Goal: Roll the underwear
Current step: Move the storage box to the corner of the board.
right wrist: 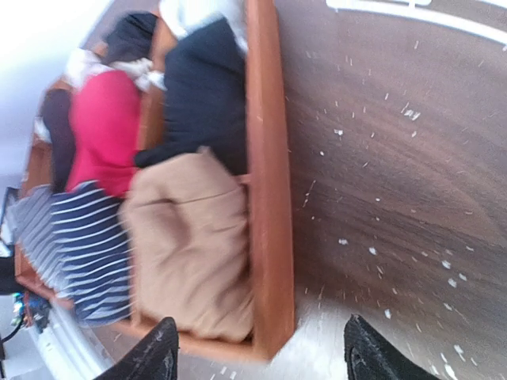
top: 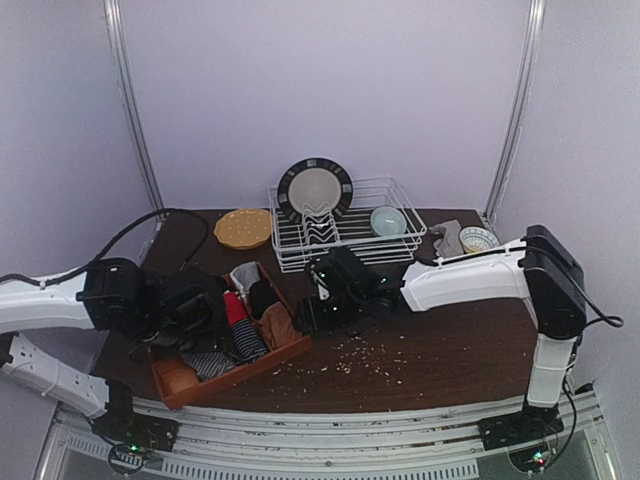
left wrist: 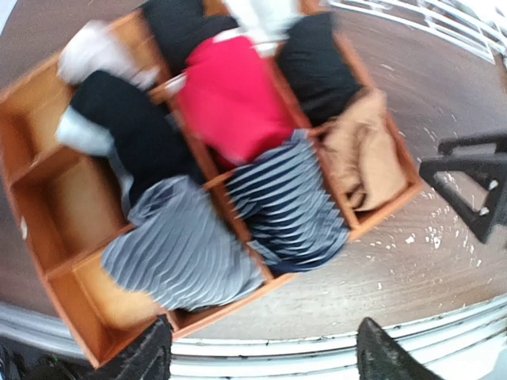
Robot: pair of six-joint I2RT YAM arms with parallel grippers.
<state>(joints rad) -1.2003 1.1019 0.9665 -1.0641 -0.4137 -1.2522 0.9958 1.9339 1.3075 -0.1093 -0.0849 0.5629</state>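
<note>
From above, a divided wooden tray [top: 172,384] sits near the tabletop's [top: 450,350] front-left corner and holds the underwear [top: 240,335]. The left gripper [top: 205,315] and right gripper [top: 318,305] hang over it.

Left wrist: the fingers stand wide apart with nothing between them, above a dark striped piece [left wrist: 289,206], a grey striped piece [left wrist: 178,253] and a red piece [left wrist: 234,95], each stuffed in a compartment.

Right wrist: the fingers are likewise apart and empty, near a tan piece [right wrist: 190,245] against the tray's outer wall.

The cloth looks light and limp and is likely to slump. Pinching a hem seems best.

- Wooden divided tray [top: 172,386], front left of the worktop [top: 450,350].
- White wire rack [top: 400,243] behind, holding an upright dark-rimmed plate [top: 315,188] and a teal bowl [top: 388,220].
- Yellow dish [top: 243,228] beside the rack.
- Crumbs [top: 352,356] scattered.
</note>
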